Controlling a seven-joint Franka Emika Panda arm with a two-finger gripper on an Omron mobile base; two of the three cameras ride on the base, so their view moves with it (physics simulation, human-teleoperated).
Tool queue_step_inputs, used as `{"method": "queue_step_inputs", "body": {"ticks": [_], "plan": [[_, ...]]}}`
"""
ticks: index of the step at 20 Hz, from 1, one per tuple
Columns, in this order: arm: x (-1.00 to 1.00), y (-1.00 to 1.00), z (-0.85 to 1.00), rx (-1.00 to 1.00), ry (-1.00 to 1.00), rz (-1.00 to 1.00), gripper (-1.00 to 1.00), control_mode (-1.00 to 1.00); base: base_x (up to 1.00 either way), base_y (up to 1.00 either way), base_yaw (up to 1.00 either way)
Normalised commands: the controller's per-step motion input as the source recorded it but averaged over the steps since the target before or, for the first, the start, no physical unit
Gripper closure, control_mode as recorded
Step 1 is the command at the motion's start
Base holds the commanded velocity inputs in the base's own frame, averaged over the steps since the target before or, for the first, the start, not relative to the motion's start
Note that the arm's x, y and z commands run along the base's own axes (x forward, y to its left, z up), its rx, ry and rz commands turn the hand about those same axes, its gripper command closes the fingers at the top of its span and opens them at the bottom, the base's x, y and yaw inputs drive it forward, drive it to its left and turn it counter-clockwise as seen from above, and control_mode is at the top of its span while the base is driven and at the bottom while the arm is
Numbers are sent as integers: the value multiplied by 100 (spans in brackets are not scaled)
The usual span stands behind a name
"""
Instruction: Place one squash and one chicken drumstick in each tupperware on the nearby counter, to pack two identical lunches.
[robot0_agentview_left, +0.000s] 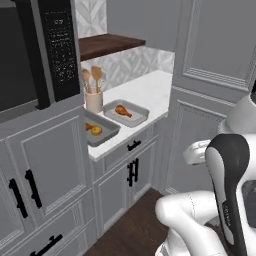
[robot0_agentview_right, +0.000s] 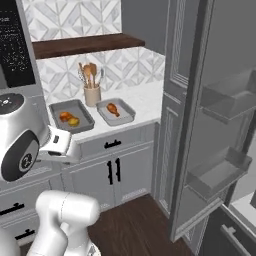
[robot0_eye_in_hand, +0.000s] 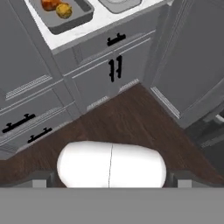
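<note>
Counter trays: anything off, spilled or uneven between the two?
Nothing is spilled or tipped. The two grey trays sit flat on the counter beside the utensil holder. They are uneven, though: the left tray holds a drumstick and a yellow squash, while the right tray holds a single drumstick, with no squash.

On the counter, bare marble lies open to the right of the two grey containers. A utensil crock stands just behind them, a wooden shelf hangs overhead, and a tall cabinet walls the right end.
</note>
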Motion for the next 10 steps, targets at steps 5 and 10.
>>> {"method": "queue_step_inputs", "body": {"ticks": [5, 10], "plan": [[0, 0, 0, 0, 0, 0, -100, 100, -100, 11, -45], [0, 0, 0, 0, 0, 0, -100, 100, -87, 19, -45]]}}
